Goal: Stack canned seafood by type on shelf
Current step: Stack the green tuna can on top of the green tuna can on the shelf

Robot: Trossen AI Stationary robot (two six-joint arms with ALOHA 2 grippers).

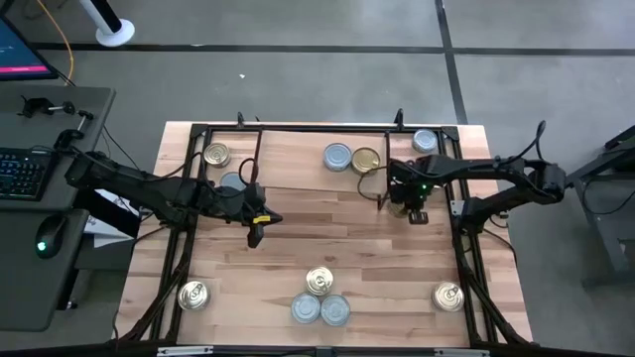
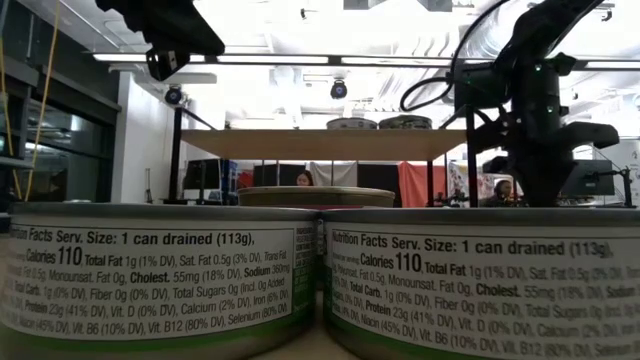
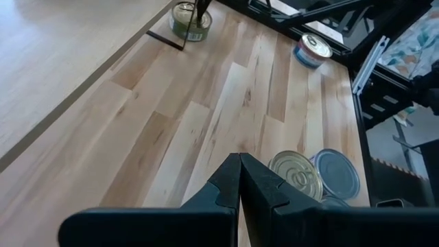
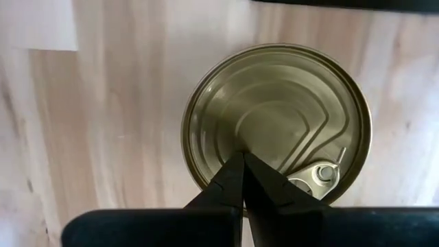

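The light-wood bench carries a low light-wood shelf on thin black wire legs along its far edge. On the shelf stand a pale blue-silver round tin touching a gold-lidded round tin, with another gold tin with a pull tab on the bench beyond the shelf's left end and a pale tin beyond its right end.

The right gripper hangs just off the shelf's front edge toward the right, its two dark fingers pressed together with nothing between them; its wrist view looks straight down on a gold lid with a pull tab directly below the tips.

The left gripper sits over the bench's middle-left, its fingers likewise together and empty.

Along the near edge of the bench: a gold tin toward the left corner, a silver pull-tab tin toward the right corner, and in the middle a gold tin stacked behind two pale blue-silver tins set side by side and touching.
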